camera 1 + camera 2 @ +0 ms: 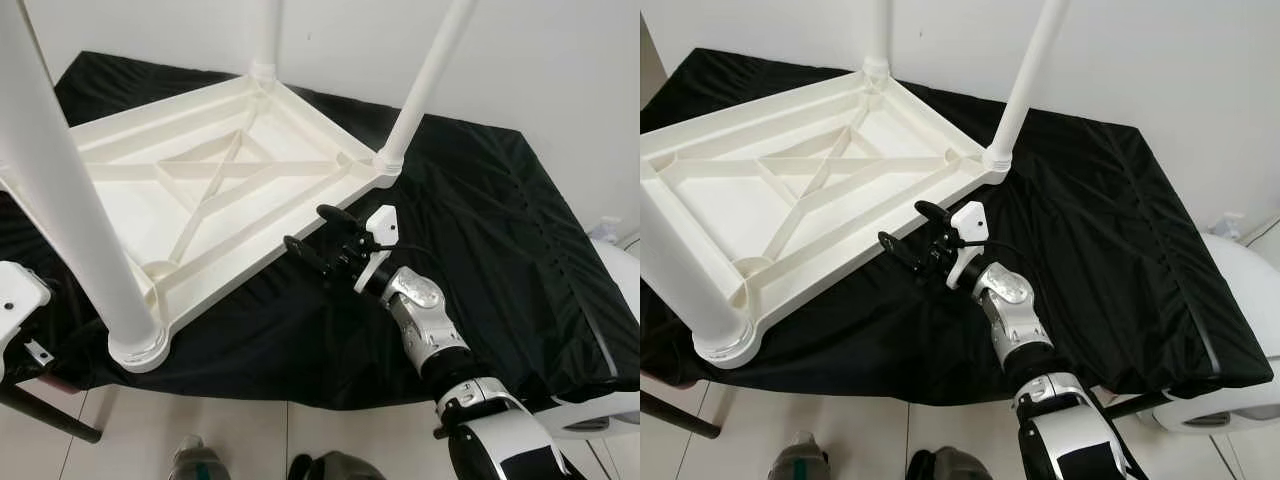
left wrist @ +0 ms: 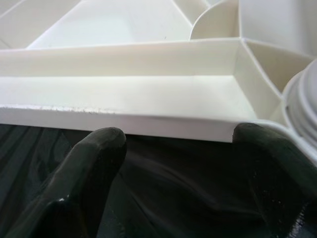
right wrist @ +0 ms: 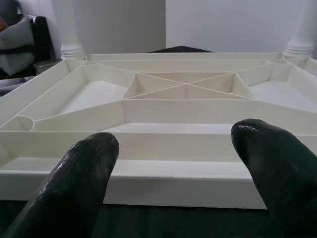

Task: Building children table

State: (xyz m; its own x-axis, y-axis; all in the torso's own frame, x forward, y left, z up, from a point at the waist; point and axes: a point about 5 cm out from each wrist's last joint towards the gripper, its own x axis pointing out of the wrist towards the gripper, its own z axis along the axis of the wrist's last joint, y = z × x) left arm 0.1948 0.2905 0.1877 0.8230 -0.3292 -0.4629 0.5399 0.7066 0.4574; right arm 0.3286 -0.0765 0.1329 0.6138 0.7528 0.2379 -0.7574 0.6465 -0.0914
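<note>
Black cloth, thin, slightly shiny & wrinkled, covers a raised platform against a white wall; its front edge hangs over pale floor tiles. A white rounded object sits at the platform's right corner.

On the cloth, toward the left & centre, the white plastic table top lies upside down: rectangular, smooth, w/ raised rim and X-shaped stiffening ribs on its underside. 4 round white legs stand up from corner sockets: near-left leg, thick in view & closest to the camera, back leg, right-corner leg, far-left leg. The near-left leg hides part of the top's left side in the left eye view.

Right gripper on its silver jointed arm sits just above the cloth beside the top's long near edge, fingers spread, holding nothing; right wrist view shows both black rounded fingertips apart, facing the rim.

Left gripper sits at the near-left corner, fingers spread on each side of dark cloth, right at the rim's edge by the leg socket.
</note>
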